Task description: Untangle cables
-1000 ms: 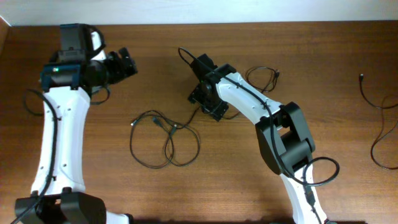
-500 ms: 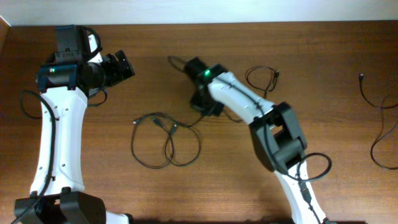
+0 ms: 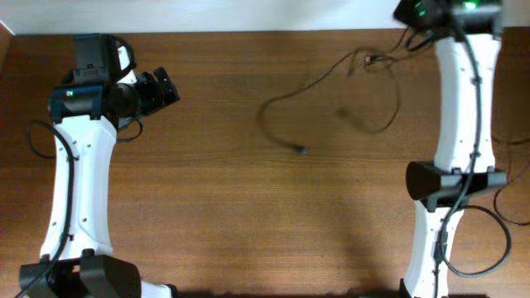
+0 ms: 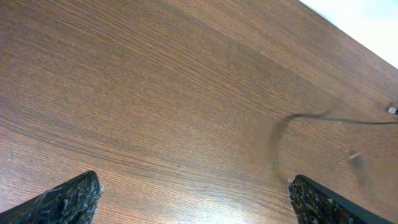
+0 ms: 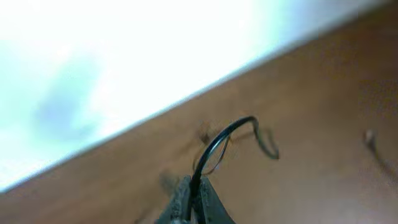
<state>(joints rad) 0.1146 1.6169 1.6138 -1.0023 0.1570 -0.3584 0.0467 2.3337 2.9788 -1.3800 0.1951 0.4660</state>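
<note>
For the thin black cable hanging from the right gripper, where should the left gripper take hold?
Probably just behind the small plug end of the thin black cable, approached from above on the left: that tail is a single free strand, apart from the loops near the right gripper, which is shut on the cable.

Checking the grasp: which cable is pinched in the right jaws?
The long cable strung across the middle, rising to the right gripper. The other cable lies untouched at the right edge.
</note>
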